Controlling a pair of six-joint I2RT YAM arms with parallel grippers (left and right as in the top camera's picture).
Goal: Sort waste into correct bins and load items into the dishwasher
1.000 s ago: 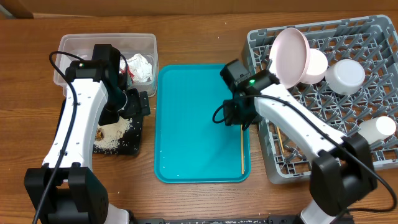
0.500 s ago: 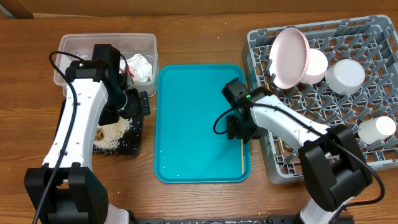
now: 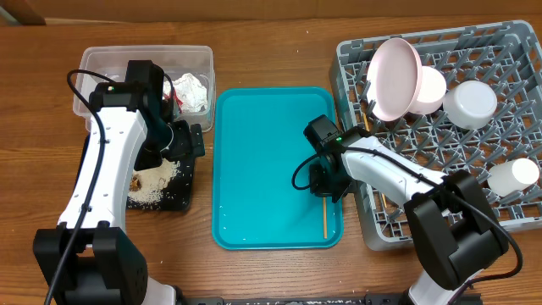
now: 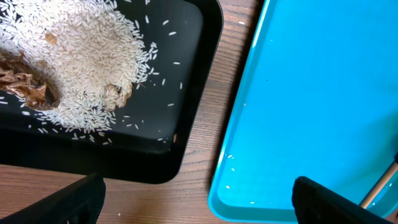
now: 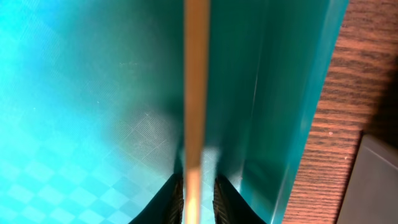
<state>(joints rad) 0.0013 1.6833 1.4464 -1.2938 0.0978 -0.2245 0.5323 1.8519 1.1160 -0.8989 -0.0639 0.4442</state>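
One wooden chopstick lies along the right rim of the teal tray. My right gripper is down on it, its fingers still closing, one on each side. The chopstick's free end points to the table's front. A second chopstick rests in the grey dish rack. My left gripper stands wide open with nothing in it, over the wood between the black tray and the teal tray. The black tray holds rice and brown scraps. The clear tub holds white tissue and a red wrapper.
The rack carries a tilted pinkish bowl, a white bowl and a white cup. A few rice grains dot the teal tray's near corner. The rack's corner lies just right of the teal tray's rim.
My right gripper came down to the tray near its right edge and is closing around the chopstick, which shifted slightly left. The left arm has not moved.
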